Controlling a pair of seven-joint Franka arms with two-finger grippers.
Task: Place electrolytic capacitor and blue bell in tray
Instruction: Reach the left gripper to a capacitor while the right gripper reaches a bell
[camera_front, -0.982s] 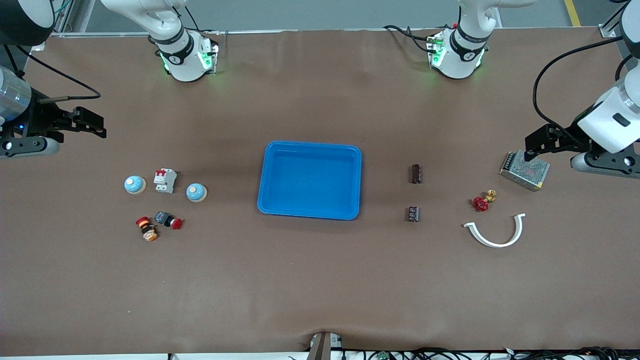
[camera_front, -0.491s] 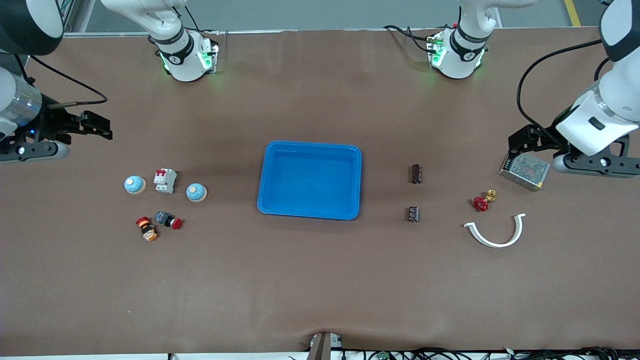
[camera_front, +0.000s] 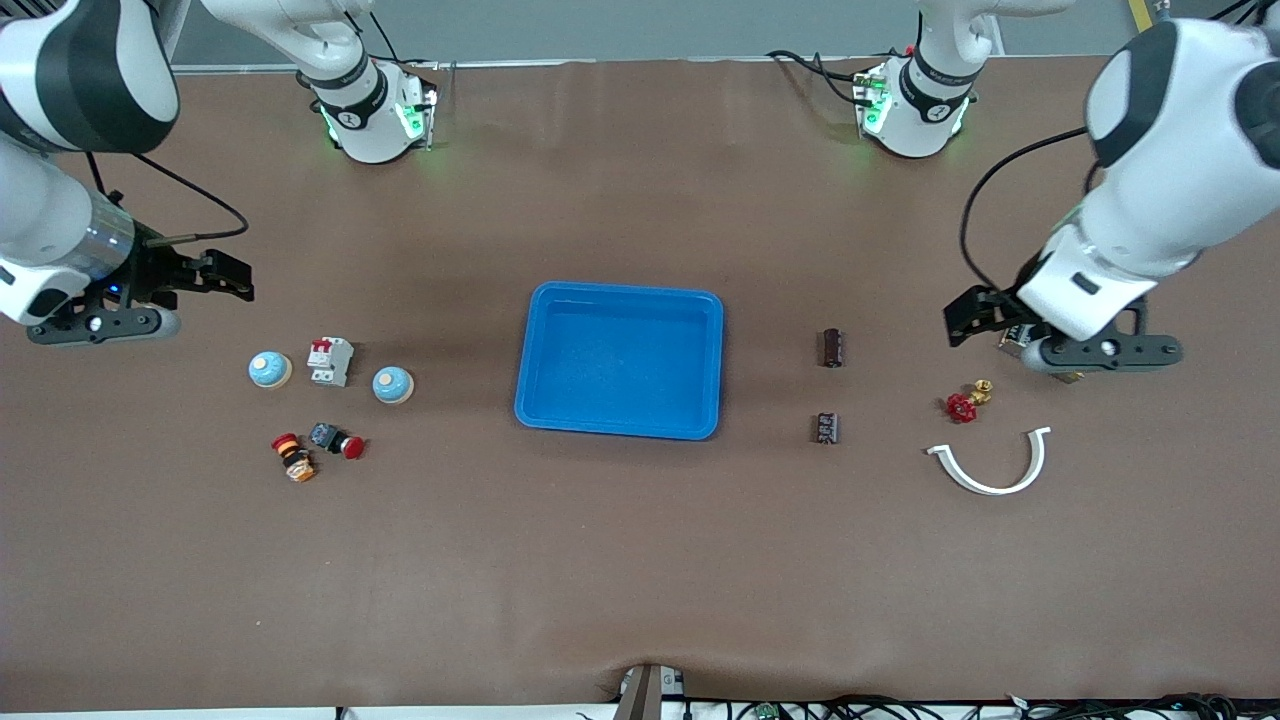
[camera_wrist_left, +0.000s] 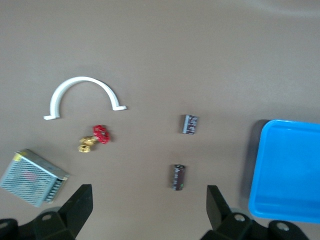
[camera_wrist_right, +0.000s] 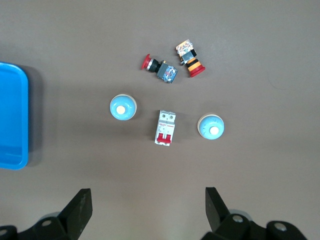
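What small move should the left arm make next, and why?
Probably carry the open left gripper toward the tray until it is over the capacitor, then lower. Both capacitors lie loose on the table, the tray holds nothing, and the right gripper is open too, near the blue bells.

A bright blue rectangular plastic tray (camera_front: 620, 360) lies on the plain brown counter (camera_front: 640, 560). Two pale blue round bells (camera_front: 393, 385) have cream bases. Two dark brown cylindrical capacitors (camera_front: 832, 347) carry pale markings. The small valve (camera_front: 961, 407) is red and brass; the curved plastic clamp (camera_front: 990, 462) is white.
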